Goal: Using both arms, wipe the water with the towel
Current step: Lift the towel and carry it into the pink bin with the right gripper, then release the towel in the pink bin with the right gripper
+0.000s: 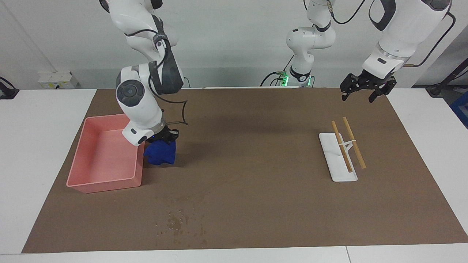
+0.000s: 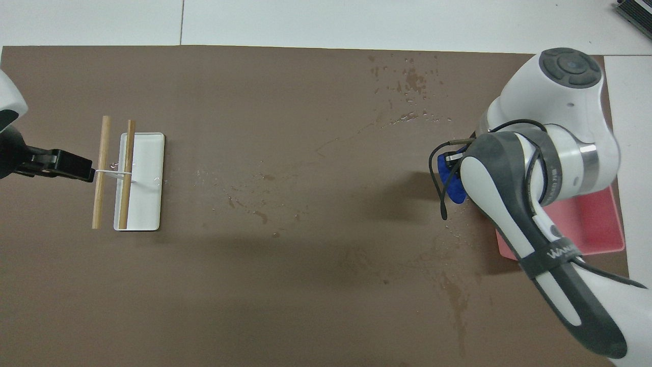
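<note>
Hiding pink tray [image 2: 606,239]: right arm | right gripper [image 1: 163,140] jaws clamp towel [image 1: 160,154] | left gripper [image 1: 365,91] jaws apart, empty

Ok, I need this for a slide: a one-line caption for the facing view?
Right gripper carries the blue towel beside the pink tray; water remains; left gripper waits.

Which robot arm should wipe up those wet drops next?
Probably the right arm: the right gripper is shut on the small royal-blue cloth towel, beside the pink plastic tray. The open left gripper waits above the white rack with wooden sticks.
</note>
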You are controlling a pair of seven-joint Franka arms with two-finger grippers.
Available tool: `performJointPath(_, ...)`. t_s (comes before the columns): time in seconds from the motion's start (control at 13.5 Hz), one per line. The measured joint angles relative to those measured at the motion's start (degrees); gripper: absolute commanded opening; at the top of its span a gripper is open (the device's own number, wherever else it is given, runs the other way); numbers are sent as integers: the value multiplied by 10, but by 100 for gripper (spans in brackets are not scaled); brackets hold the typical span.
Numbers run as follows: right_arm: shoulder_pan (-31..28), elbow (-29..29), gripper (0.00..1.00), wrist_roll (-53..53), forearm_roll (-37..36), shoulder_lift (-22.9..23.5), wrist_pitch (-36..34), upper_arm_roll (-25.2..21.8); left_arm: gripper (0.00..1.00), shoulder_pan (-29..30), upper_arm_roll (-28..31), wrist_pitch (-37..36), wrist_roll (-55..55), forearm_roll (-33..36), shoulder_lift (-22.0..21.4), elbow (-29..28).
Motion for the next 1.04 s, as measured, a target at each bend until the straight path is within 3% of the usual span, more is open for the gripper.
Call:
performJointPath(0.22, -18, 27, 0, -84, -42, -42, -75, 0, 100, 0, 0, 0, 0, 0, 0, 0)
performJointPath(0.52, -115, 17, 0, -247, -57, -73, -85, 0, 100, 0, 0, 0, 0, 0, 0, 0)
performJointPath(0.89, -163, -100, 0, -306, -57, -98, 23, 1, 100, 0, 0, 0, 0, 0, 0, 0)
performJointPath(1.04, -179, -149, 11, -339, -57, -111, 70, 1, 100, 0, 0, 0, 0, 0, 0, 0)
